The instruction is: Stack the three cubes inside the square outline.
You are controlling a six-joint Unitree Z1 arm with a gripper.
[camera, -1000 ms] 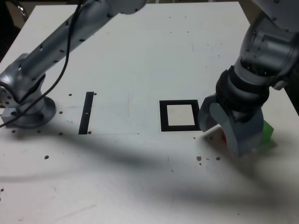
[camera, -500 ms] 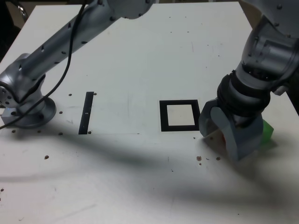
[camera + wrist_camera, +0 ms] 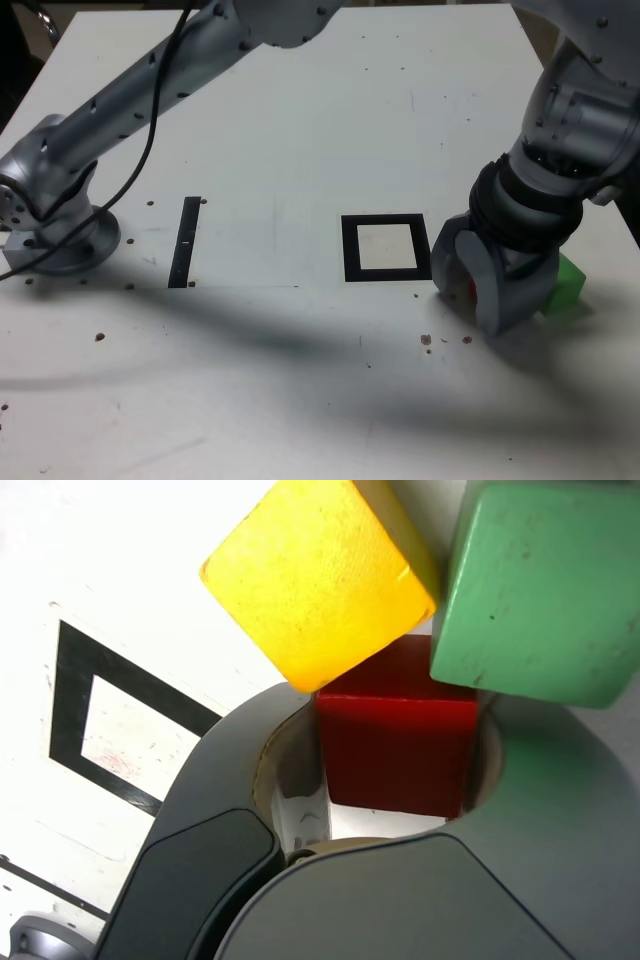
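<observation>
1. The white, speckled worktop [image 3: 300,120] is carrying a thick black square outline [image 3: 386,247] with a white centre.
2. The grey pincer [image 3: 478,290], just beside the outline, is clamping the small matte red cube [image 3: 395,735]; the yellow cube [image 3: 320,575] and green cube [image 3: 540,585] are touching it.

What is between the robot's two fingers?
The red cube sits between the fingers, seen best in the wrist view. The yellow cube and green cube lie just beyond it.
</observation>
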